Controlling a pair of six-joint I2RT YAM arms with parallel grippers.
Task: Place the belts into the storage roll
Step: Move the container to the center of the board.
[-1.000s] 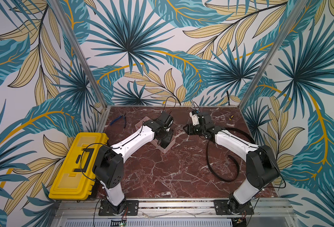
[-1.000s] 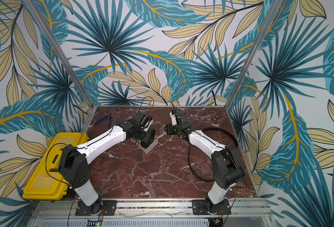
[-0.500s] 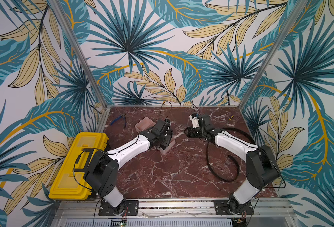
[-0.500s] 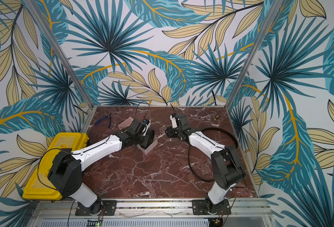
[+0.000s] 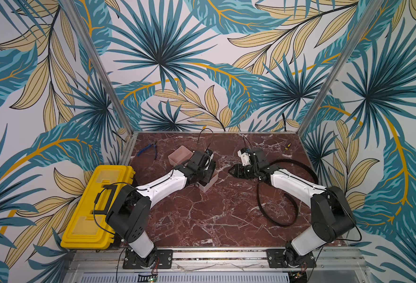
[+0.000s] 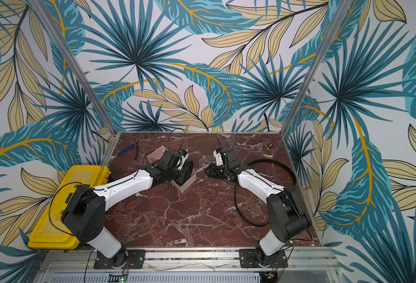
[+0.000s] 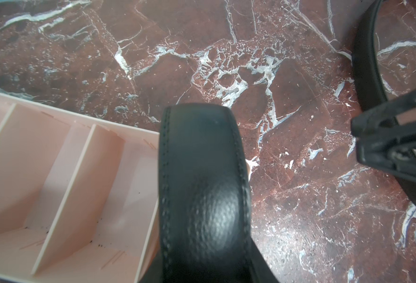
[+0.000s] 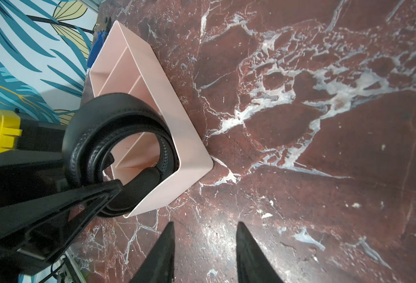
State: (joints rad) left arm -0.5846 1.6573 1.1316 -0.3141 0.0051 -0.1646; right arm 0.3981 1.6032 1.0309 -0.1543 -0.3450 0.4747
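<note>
While the left pincer (image 8: 113, 172) is gripping a coiled belt (image 8: 118, 107) upright at the end compartment of the pink storage roll (image 8: 167, 137), we are seeing the right pincer (image 8: 205, 227) hovering partly open and empty just beside it. A second belt (image 7: 364, 73) is lying loose on the worktop (image 8: 324, 147).

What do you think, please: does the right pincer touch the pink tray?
Apart: right wrist view shows bare marble between right pincer and pink tray.
</note>
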